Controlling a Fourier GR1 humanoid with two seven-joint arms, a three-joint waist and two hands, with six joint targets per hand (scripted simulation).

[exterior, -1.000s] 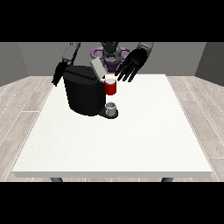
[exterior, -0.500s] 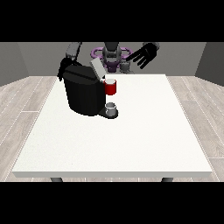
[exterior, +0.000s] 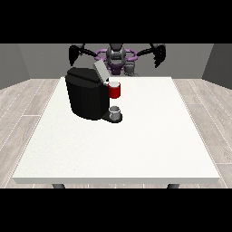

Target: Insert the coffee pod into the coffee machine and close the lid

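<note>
A grey thing (exterior: pixel 115 110) sits on the machine's (exterior: pixel 87 93) base, maybe a cup. The lid (exterior: pixel 100 71) stands raised. Both hands have pulled back, left (exterior: pixel 74 53) and right (exterior: pixel 158 53) of view, fingers drooping, holding nothing; closing remains.

Coffee machine (exterior: pixel 86 97) on table (exterior: pixel 136 145), rear-left; grey thing (exterior: pixel 115 111) before it.

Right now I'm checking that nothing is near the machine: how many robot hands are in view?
2. One hand is raised at the view's left, above the coffee machine; the other hand is raised at the view's right. Neither touches anything.
</note>
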